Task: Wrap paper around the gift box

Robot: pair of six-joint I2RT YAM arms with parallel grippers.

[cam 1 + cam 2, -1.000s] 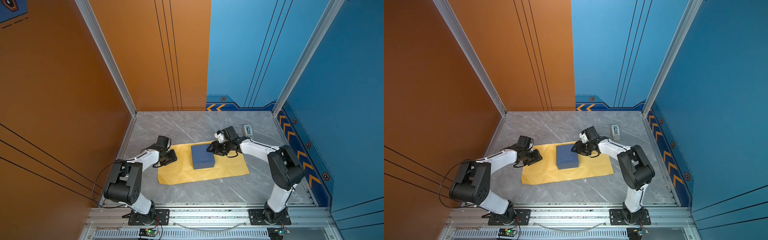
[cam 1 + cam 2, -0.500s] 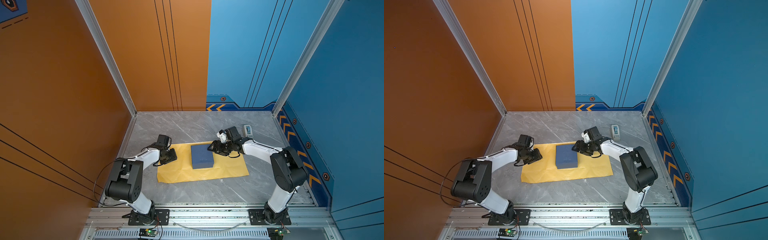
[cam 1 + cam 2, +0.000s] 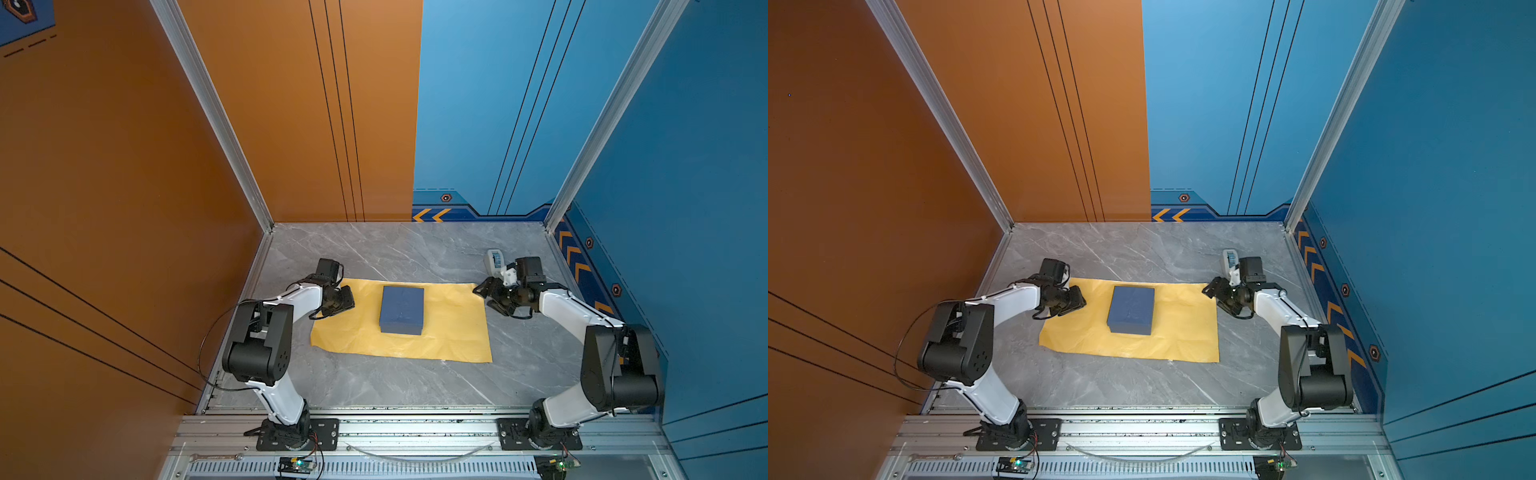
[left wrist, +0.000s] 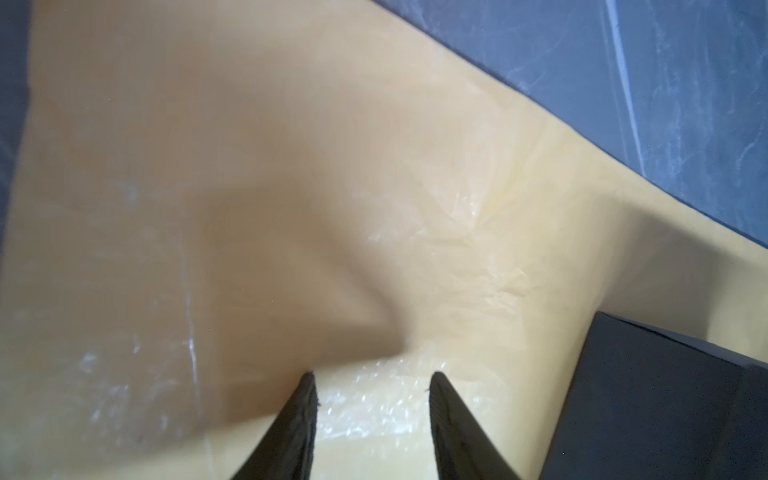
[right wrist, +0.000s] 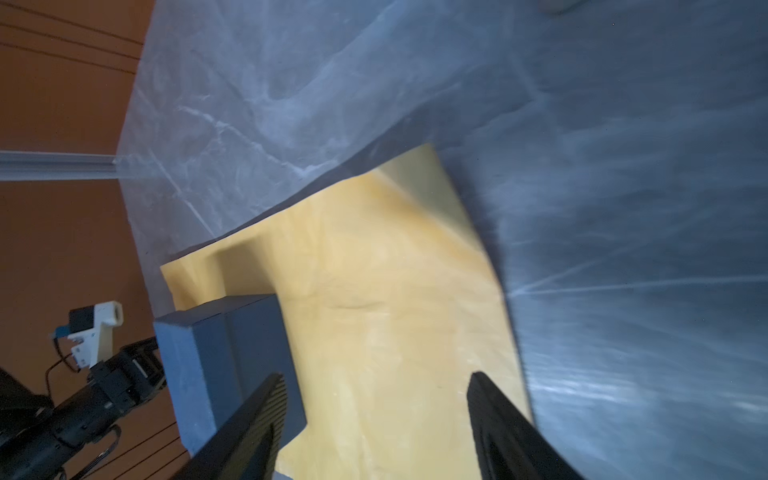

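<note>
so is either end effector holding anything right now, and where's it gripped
Nothing is held. The left end effector is open over the paper, the right end effector open at the paper's right edge, both clear of the box.

White arms (image 3: 295, 297), bulky black joints (image 3: 257, 349), looping cable (image 3: 199, 355); left hand (image 4: 372, 376), right hand (image 3: 484, 297) black.

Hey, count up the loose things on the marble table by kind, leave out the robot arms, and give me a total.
gift box, dark blue: 1
paper, yellow sheet: 1
tape dispenser, white-grey: 1
Total: 3
</note>
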